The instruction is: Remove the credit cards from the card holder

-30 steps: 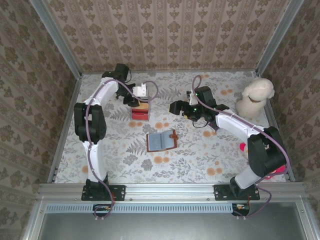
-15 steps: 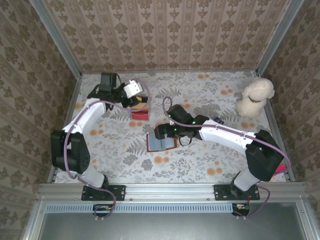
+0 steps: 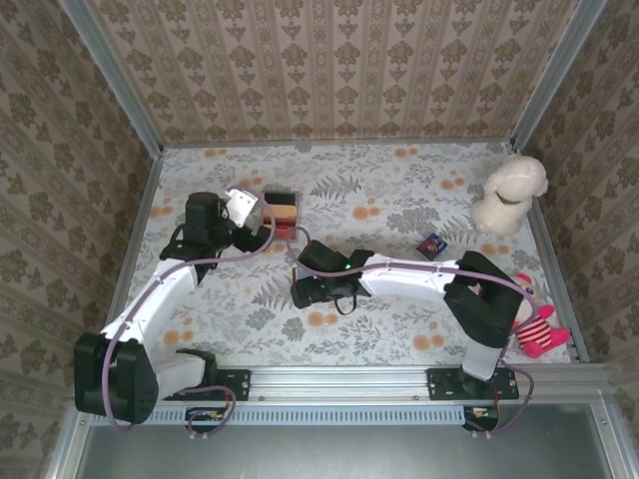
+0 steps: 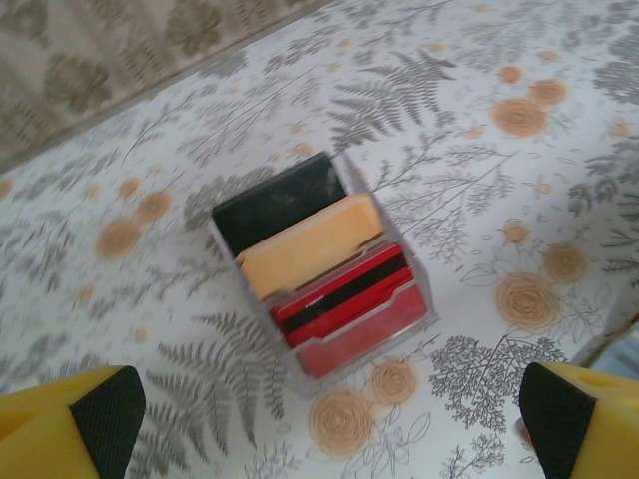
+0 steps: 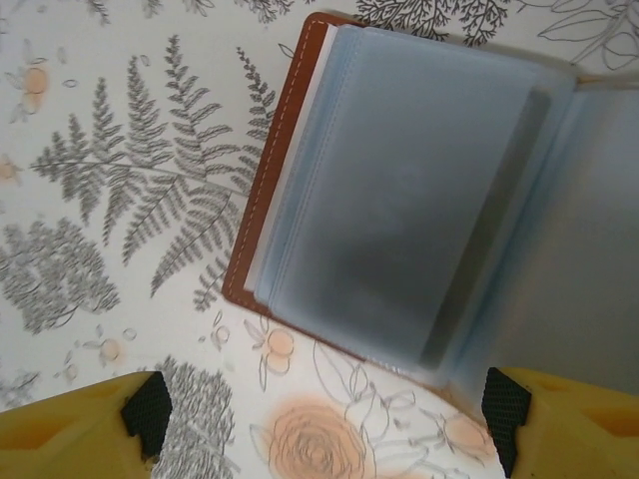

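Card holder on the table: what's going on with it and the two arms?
The right gripper hovers open over the brown card holder, which lies open on the table, grey-blue sleeves up. The left gripper, open and empty, hangs above a small clear box holding a dark card, a tan-orange card and a red card.

- The left claw (image 4: 329, 424) has drawn back from the striped box (image 4: 359, 334) toward the near left of the tabletop (image 3: 399, 190), and its jaws now stand wide apart with nothing between them.
- The right claw (image 5: 326, 411) has moved nearer and lower and now hangs over the open card holder (image 5: 399, 200), jaws spread.
- With the right arm moved off, a small dark item (image 3: 431, 243) and a red-and-pink plush toy (image 3: 534, 324) show on the right.
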Tool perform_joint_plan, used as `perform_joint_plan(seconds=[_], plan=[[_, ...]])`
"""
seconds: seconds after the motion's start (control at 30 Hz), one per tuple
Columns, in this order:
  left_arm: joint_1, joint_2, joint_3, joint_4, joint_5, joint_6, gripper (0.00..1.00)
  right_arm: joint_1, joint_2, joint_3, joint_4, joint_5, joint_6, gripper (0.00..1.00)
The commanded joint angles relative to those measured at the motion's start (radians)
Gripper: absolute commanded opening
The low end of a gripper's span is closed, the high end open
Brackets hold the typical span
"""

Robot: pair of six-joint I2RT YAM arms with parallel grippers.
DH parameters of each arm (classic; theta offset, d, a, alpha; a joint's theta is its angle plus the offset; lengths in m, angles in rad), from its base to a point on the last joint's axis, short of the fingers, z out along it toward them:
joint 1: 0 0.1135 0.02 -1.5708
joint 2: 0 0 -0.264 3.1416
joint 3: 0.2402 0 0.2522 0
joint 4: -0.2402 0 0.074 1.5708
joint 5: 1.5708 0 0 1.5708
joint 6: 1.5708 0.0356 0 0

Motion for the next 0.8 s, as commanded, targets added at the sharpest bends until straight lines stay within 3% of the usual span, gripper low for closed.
perform_joint_plan(seconds=[0.0,0.2,0.37,0.57,0.77], plan=[[0.004,-0.050,-0.044,-0.012,-0.094,-0.171,1.00,0.007,0.047,0.065,-0.058,0.095,0.007,0.83],[0.016,-0.144,-0.097,0.021,-0.267,-0.347,1.00,0.009,0.137,0.157,-0.154,0.195,-0.013,0.82],[0.026,-0.126,-0.014,-0.138,-0.376,-0.487,1.00,0.008,0.191,0.178,-0.190,0.190,-0.019,0.84],[0.055,-0.077,0.007,-0.178,-0.391,-0.553,1.00,0.003,0.233,0.181,-0.203,0.164,-0.008,0.84],[0.085,-0.054,0.013,-0.205,-0.349,-0.613,1.00,-0.023,0.217,0.134,-0.166,0.105,0.003,0.75]])
